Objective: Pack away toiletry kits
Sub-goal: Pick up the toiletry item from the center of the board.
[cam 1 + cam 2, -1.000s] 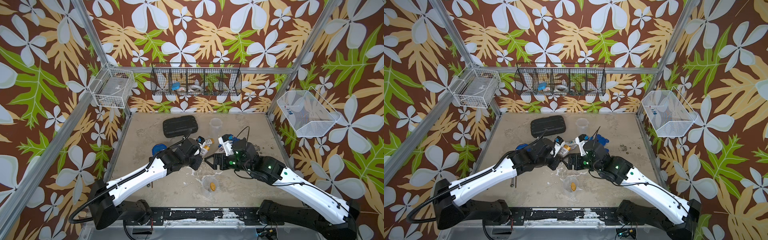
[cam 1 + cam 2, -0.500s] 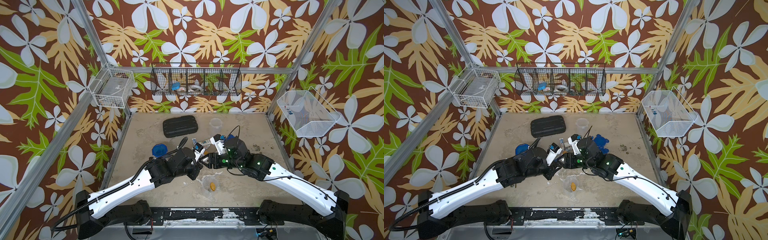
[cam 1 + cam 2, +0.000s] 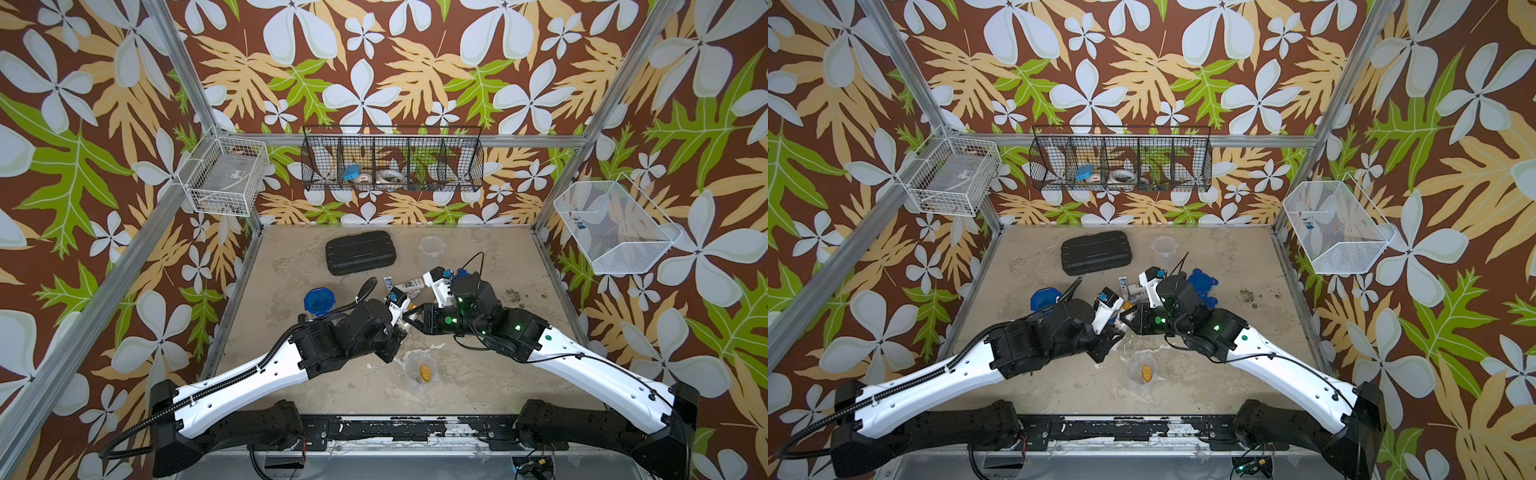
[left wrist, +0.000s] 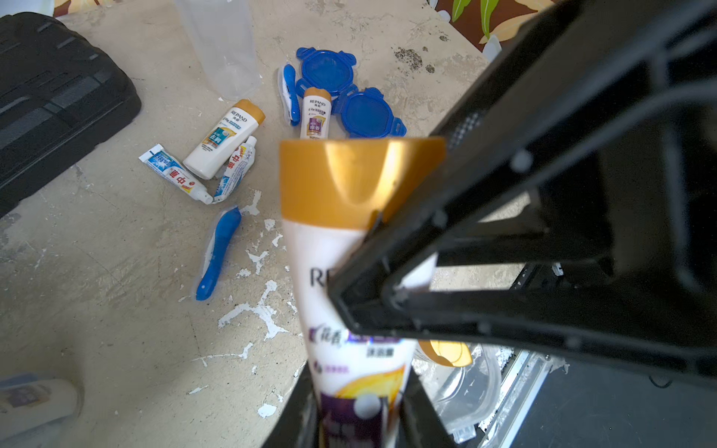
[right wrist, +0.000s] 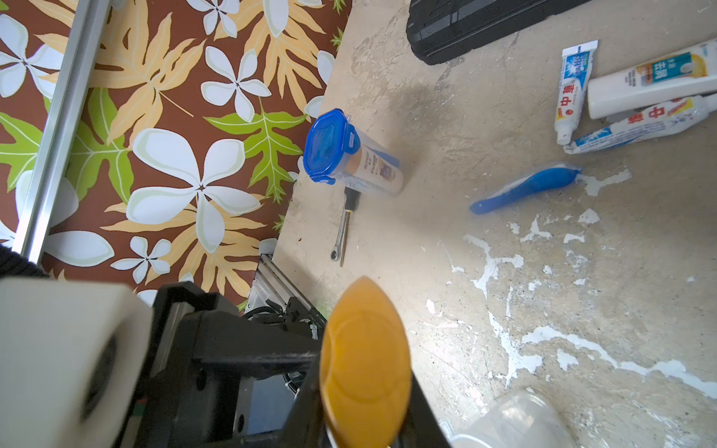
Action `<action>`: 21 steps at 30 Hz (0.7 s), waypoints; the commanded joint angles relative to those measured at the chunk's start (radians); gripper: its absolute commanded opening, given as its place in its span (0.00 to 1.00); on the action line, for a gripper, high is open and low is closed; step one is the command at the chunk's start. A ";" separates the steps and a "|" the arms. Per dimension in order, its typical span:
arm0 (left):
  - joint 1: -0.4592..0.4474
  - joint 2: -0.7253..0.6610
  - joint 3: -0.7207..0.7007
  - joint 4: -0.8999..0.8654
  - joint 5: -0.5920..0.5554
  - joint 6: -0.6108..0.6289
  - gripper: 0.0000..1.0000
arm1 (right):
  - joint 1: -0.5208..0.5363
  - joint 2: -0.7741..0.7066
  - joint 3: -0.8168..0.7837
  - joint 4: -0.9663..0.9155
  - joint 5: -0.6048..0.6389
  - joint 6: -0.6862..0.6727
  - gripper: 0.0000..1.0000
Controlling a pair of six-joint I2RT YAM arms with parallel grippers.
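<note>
A white bottle with an orange-tan cap (image 4: pixel 361 178) hangs above the table middle, held by both arms. My left gripper (image 4: pixel 357 419) is shut on its lower end. My right gripper (image 5: pixel 364 395) is shut across it just below the cap (image 5: pixel 364 349). In both top views the grippers meet nose to nose (image 3: pixel 405 320) (image 3: pixel 1123 318). An open tumbler (image 3: pixel 419 372) with a bottle inside stands just in front of them. A lidded tumbler (image 5: pixel 329 147) stands at the left. Loose bottles (image 4: pixel 223 137), toothpaste tubes (image 4: pixel 174 174), toothbrushes (image 4: pixel 219 252) and blue lids (image 4: pixel 366 116) lie behind.
A black ribbed case (image 3: pixel 360 252) lies at the back left, with an empty clear tumbler (image 3: pixel 431 247) to its right. A small metal ratchet (image 5: pixel 343 229) lies by the lidded tumbler. Wire baskets (image 3: pixel 392 160) hang on the back and side walls.
My right gripper swung in toward the left one and its jaws closed on the bottle's cap end. My left gripper drew back toward the front, still holding the bottle.
</note>
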 commanded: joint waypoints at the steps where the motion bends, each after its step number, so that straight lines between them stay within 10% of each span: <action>1: -0.004 -0.003 -0.004 0.018 0.023 0.010 0.25 | 0.002 0.000 0.008 0.022 -0.020 -0.037 0.16; 7: -0.005 -0.034 -0.022 0.004 0.053 0.003 0.33 | 0.003 -0.040 -0.017 -0.006 -0.002 -0.076 0.09; 13: -0.005 -0.051 -0.040 -0.021 0.103 -0.030 0.90 | 0.004 -0.123 -0.066 -0.013 0.018 -0.125 0.07; 21: 0.034 -0.110 -0.024 -0.154 0.062 -0.070 0.91 | 0.007 -0.284 -0.189 -0.003 0.054 -0.242 0.04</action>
